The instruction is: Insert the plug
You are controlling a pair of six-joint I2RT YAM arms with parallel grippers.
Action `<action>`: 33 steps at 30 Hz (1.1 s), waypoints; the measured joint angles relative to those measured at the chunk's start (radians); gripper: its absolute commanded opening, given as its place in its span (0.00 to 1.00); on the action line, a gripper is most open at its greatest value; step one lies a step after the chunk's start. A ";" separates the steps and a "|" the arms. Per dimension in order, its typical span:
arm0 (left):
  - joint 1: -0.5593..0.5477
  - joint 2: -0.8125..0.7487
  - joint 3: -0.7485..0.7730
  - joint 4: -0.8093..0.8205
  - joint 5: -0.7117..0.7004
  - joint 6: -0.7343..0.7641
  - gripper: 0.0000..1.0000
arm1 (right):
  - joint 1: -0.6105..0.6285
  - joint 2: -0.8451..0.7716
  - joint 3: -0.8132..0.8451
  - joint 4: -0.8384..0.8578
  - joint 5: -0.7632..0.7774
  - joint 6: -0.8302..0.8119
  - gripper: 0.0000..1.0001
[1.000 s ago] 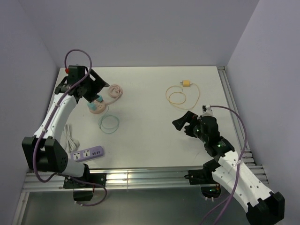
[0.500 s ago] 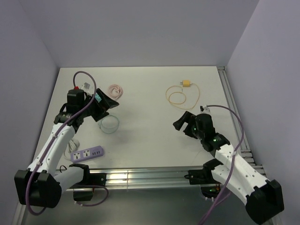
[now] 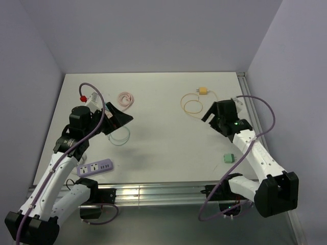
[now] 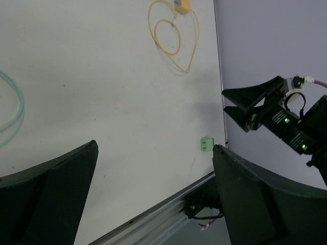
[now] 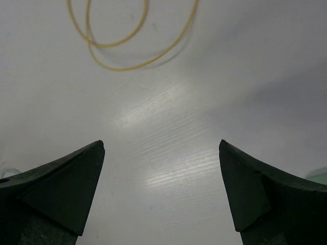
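A yellow plug point(image 3: 203, 91) on a looped yellow cable point(image 3: 193, 105) lies at the far right of the white table. The left wrist view also shows the plug point(image 4: 181, 5) and cable point(image 4: 176, 43). A purple power strip point(image 3: 95, 167) rests near the front left edge. My left gripper point(image 3: 120, 115) hovers open and empty over the left side, above a teal cable loop point(image 3: 120, 136). My right gripper point(image 3: 209, 114) is open and empty just short of the yellow cable point(image 5: 117, 53). Both wrist views show wide jaws, left gripper point(image 4: 156, 146) and right gripper point(image 5: 161, 143), over bare table.
A pink cable coil point(image 3: 125, 98) lies at the far left. A small green adapter point(image 3: 228, 158) sits near the front right edge, also seen from the left wrist as a green adapter point(image 4: 206, 144). Metal rails point(image 3: 153, 193) run along the front edge. Walls close in on three sides.
My left gripper opened fully and drew back from the far left toward the teal loop. My right arm swung away toward the yellow cable, uncovering the green adapter.
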 measured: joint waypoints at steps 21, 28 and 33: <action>-0.035 0.134 -0.017 -0.012 0.123 0.014 0.98 | -0.448 -0.071 -0.135 -0.367 -0.055 0.200 0.95; -0.047 0.137 0.014 -0.025 0.142 0.027 0.97 | -0.448 -0.072 -0.156 -0.409 -0.003 0.303 0.88; -0.048 0.145 0.014 -0.030 0.154 0.027 0.97 | -0.448 -0.042 -0.156 -0.409 0.014 0.341 0.85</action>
